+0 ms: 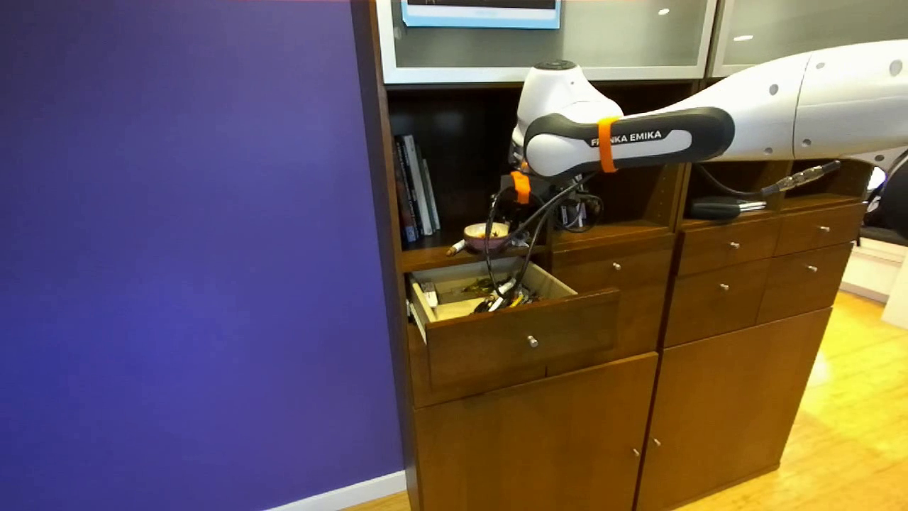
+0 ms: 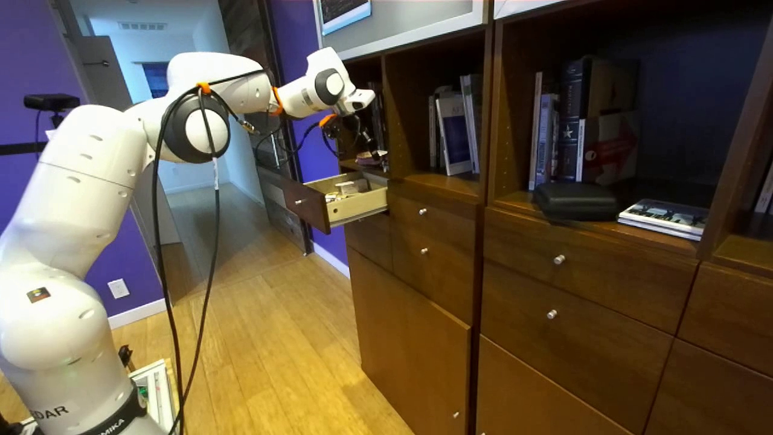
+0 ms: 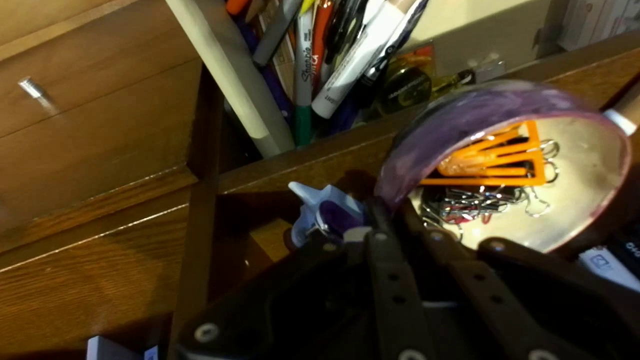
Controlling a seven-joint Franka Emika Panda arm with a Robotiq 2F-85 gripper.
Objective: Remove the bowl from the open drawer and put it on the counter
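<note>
A purple wall (image 1: 198,241) and a yellowish wooden floor (image 2: 284,314) border a tall brown cabinet (image 1: 532,440), whose dark counter (image 1: 436,257) runs just above the open drawer (image 1: 482,351). The end effector (image 3: 396,212) is clamped on the side of the bowl (image 3: 575,172), which is over the counter, outside the drawer; contact with the wood is unclear.

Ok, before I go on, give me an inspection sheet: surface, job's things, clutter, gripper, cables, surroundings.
Surface: counter, a wooden ledge, bears books.
Job's things: bowl at the counter, holding metal clips, contact with ledge unclear; drawer open.
Clutter: markers in the drawer; pale blue item near the bowl.
Gripper: jaws nearly closed, on the bowl's rim.
Cables: black, looping across bowl and drawer in an exterior view; contact unclear.
Surroundings: purple wall beside the cabinet; wooden floor.
</note>
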